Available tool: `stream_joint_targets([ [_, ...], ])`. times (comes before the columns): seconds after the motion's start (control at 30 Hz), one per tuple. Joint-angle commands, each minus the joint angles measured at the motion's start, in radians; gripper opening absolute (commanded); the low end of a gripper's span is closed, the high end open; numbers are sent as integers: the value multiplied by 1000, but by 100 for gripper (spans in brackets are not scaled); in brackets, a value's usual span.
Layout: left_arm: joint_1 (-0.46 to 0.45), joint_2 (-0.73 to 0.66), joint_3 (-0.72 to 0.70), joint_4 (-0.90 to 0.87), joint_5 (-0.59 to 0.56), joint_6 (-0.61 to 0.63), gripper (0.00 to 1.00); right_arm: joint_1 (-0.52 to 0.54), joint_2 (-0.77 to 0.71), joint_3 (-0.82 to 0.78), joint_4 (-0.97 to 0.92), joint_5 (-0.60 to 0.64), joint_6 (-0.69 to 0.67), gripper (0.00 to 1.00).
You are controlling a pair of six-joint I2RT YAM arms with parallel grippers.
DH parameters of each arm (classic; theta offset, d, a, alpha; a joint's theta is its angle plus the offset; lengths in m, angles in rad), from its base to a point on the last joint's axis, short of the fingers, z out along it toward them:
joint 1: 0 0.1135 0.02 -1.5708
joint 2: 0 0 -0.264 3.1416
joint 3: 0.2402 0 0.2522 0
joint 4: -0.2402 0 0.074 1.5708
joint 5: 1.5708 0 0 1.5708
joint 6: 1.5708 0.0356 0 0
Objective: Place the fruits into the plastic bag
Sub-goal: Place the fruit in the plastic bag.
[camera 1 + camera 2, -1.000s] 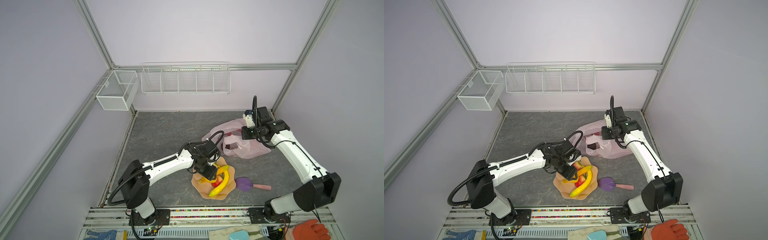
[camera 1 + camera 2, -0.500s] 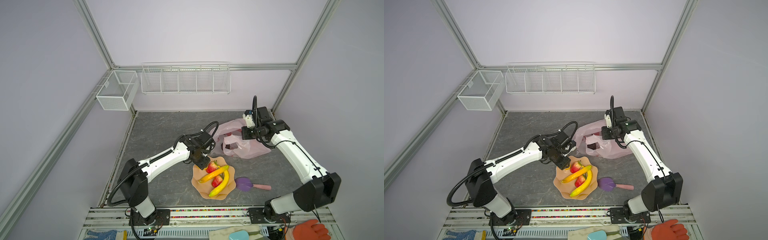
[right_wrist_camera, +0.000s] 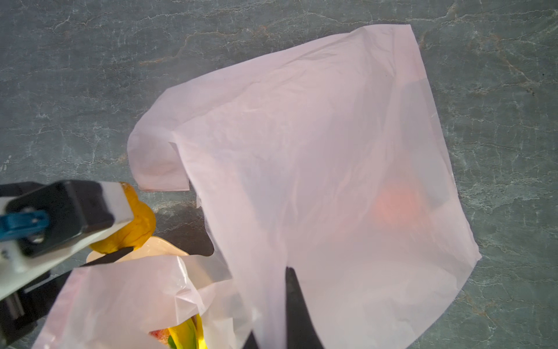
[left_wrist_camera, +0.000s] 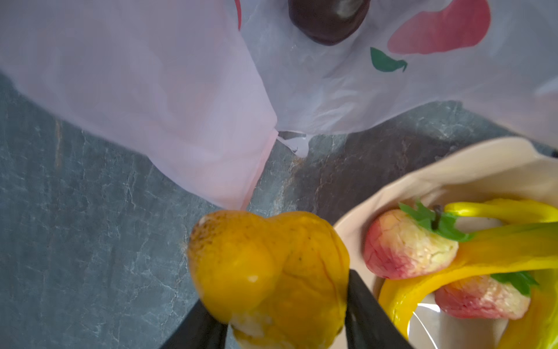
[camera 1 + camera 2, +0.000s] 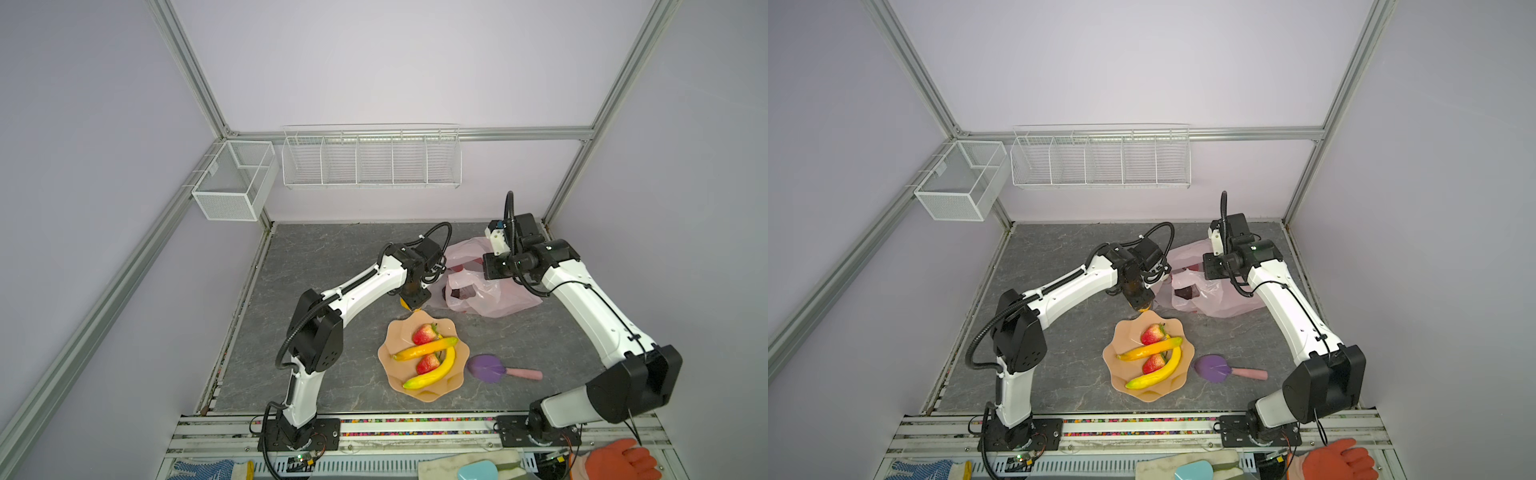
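Pear (image 4: 268, 281): yellow-orange. Plastic bag (image 5: 498, 303): translucent pale pink, red and green print. Bowl (image 5: 400, 332): peach. Bananas (image 5: 424, 348): yellow. Strawberries (image 5: 424, 333): red. Paddle (image 5: 484, 368): purple, pink handle. Tabletop (image 5: 324, 266): dark grey, veined.

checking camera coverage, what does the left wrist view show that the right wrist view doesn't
Only the left wrist view: a dark round fruit at the plastic bag opening, a red and green print on the bag, two strawberries in the bowl.
Only the right wrist view: the bag's full body spread on the table, an orange blur through the plastic, the right pincer shut on the bag.
Both: the pear in the left pincer, bag, bowl rim, grey table.
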Motion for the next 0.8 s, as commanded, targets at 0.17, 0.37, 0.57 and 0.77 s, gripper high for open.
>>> stream_joint_targets([
  [0.17, 4, 145, 215, -124, 33, 76, 27, -5, -1, 27, 4, -16, -34, 7],
  [0.37, 2, 217, 350, -153, 78, 86, 27, -6, 16, 39, 7, -25, -43, 7],
  [0.57, 2, 293, 468, -154, 138, 74, 27, -6, 27, 39, 9, -31, -46, 7],
  [0.77, 1, 338, 530, -78, 234, 14, 26, -7, 33, 40, 12, -39, -42, 7],
])
